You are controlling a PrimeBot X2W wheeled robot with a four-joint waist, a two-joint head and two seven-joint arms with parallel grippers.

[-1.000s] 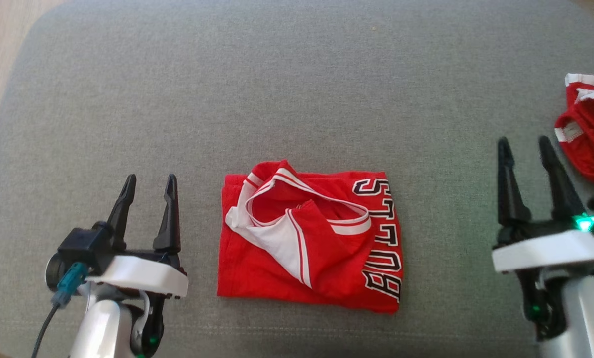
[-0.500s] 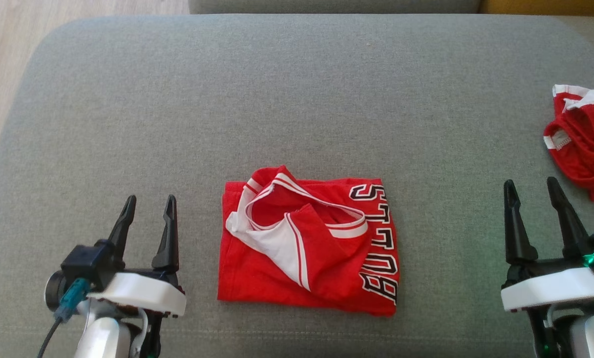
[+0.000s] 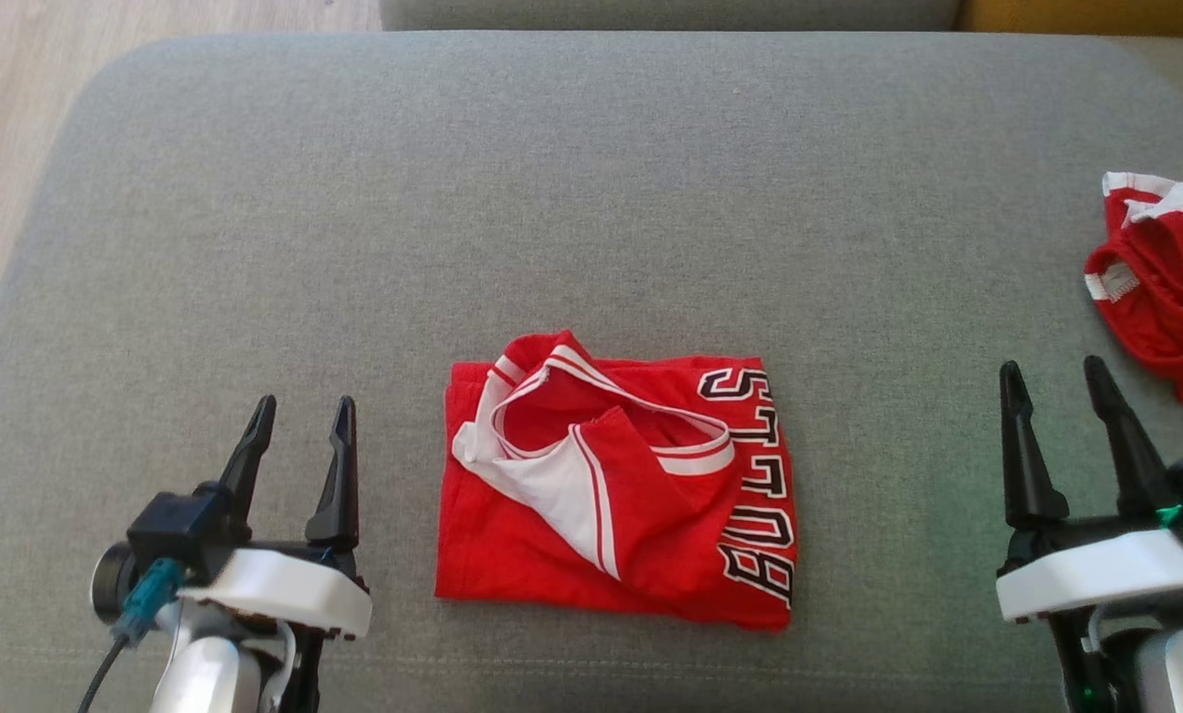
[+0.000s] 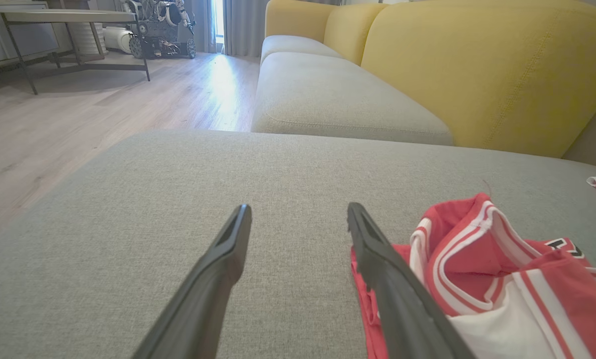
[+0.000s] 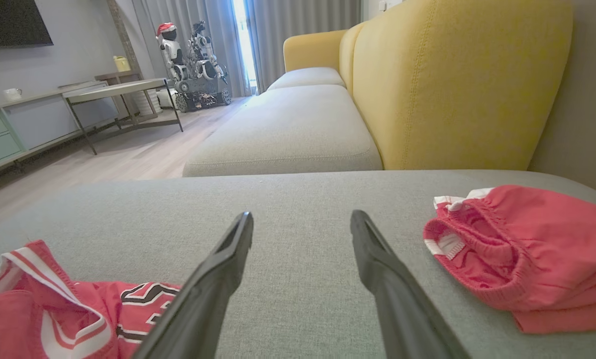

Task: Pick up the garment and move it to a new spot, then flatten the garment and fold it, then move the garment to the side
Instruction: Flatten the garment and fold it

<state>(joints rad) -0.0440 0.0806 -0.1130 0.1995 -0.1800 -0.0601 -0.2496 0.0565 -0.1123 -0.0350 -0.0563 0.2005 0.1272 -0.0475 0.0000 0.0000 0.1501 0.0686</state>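
The garment point(image 3: 616, 495), a red jersey with white trim and black letters, lies folded in a rough square on the grey cushion point(image 3: 591, 198) of a sofa, about in the middle in front of me. The neck opening with its white band is turned up and lies on top, toward my left side, and the letters run along the edge on my right side. The cloth is not fully flat; some folds stand up around the collar.

My left tool point(image 3: 304, 404) hovers just beside the left edge of the garment and does not touch it. Its two dark fingers stand apart, and it grasps nothing. In the left wrist view the collar rises close beside one finger.

My right tool point(image 3: 1051, 366) is well apart from the garment, on its right side. It is also released, with the fingers spread and nothing between them. Near it, at the right border of the cushion, lies a second red cloth point(image 3: 1160, 297) with an elastic band, crumpled. Behind the cushion I see a yellow backrest point(image 4: 477, 65) and a wooden floor point(image 3: 7, 99).
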